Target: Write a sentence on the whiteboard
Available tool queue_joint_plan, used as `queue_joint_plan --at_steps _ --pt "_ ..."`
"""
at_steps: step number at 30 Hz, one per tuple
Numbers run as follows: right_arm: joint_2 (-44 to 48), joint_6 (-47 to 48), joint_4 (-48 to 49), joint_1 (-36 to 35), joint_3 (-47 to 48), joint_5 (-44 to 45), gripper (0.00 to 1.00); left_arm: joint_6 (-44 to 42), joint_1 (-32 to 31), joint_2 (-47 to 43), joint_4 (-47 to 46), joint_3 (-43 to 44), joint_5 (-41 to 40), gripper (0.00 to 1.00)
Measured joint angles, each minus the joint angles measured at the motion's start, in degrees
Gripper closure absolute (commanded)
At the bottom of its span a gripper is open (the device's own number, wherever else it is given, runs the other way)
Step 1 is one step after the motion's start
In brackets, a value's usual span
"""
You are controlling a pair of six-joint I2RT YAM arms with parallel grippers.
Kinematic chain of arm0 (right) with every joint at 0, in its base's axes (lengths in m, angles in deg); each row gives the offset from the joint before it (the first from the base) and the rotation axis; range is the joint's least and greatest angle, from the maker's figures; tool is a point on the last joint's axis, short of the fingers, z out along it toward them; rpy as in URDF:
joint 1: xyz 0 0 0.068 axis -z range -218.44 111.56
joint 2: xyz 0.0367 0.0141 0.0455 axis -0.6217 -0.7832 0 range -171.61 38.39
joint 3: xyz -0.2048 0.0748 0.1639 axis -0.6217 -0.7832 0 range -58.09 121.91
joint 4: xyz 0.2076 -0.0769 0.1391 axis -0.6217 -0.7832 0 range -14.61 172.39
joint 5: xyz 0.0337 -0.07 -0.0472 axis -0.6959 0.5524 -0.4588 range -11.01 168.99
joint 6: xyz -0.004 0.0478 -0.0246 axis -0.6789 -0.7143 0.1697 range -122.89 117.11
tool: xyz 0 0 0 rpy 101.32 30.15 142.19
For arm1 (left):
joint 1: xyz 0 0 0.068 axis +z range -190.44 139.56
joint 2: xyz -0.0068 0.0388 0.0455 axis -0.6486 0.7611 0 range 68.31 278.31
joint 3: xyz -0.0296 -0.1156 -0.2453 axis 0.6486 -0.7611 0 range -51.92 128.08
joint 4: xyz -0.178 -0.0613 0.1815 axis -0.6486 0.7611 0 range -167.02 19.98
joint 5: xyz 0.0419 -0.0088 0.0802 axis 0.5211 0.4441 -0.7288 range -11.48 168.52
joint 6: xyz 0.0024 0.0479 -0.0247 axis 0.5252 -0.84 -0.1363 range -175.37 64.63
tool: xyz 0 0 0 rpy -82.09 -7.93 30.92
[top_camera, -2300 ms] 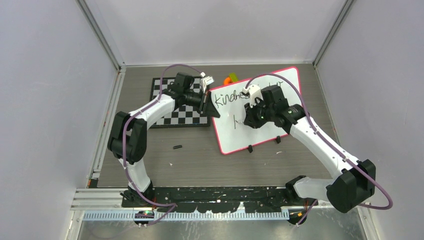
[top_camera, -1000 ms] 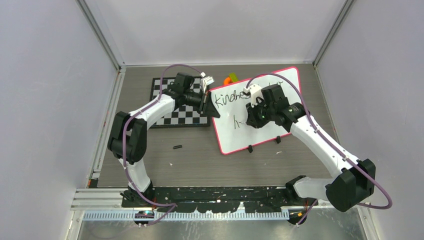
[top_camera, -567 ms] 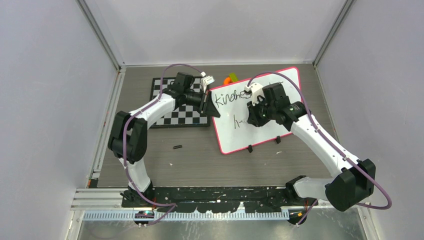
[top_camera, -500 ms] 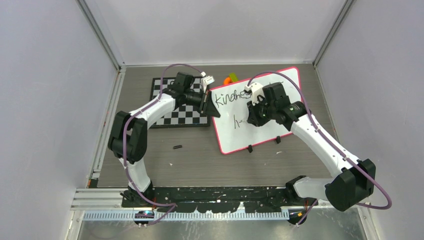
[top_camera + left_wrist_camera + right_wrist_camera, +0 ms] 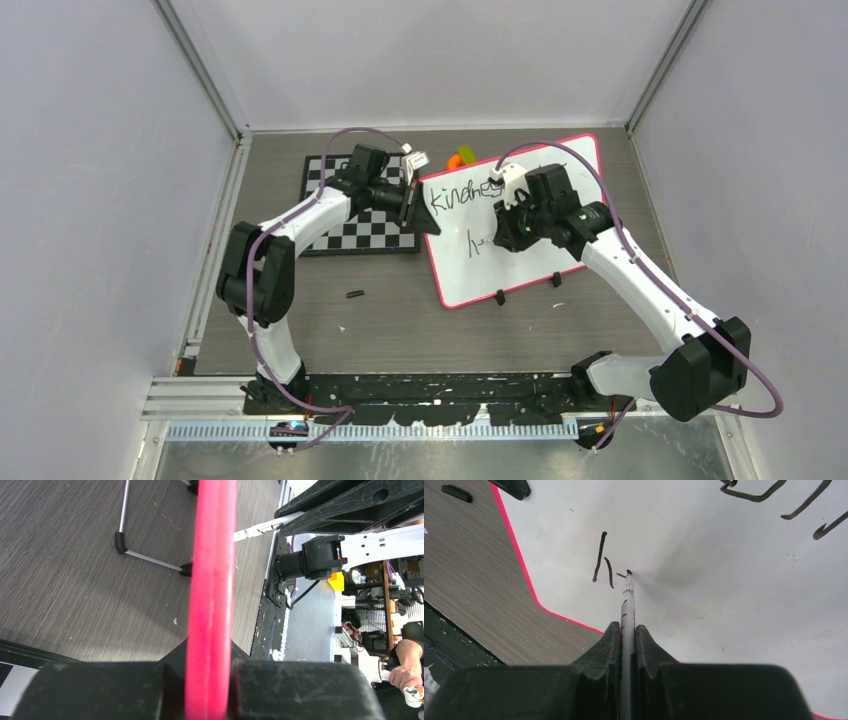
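The whiteboard (image 5: 570, 170) with its pink-red frame lies tilted on the table, two black clips on its near edge. My left gripper (image 5: 420, 215) is shut on the board's left frame edge (image 5: 212, 580). My right gripper (image 5: 508, 232) is shut on a white marker (image 5: 627, 610), whose black tip touches the board. The sentence (image 5: 455, 195) shows "kindnes" on the first line; the rest is hidden by my right arm. A second line (image 5: 600, 562) starts with an "h" and a short stroke at the tip.
A black-and-white checkerboard (image 5: 345, 232) lies left of the board under my left arm. A small black cap (image 5: 353, 294) lies on the table in front of it. An orange and green object (image 5: 461, 157) sits at the board's far corner.
My right gripper has moved a little to the right and away along the second line, adding a short stroke after the "h". The left arm has not moved.
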Motion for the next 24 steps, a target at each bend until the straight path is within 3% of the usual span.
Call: queue_joint_plan --at_steps 24 --pt "0.68 -0.15 0.22 -0.72 -3.15 -1.31 1.00 -1.03 0.00 0.00 0.22 0.00 0.02 1.00"
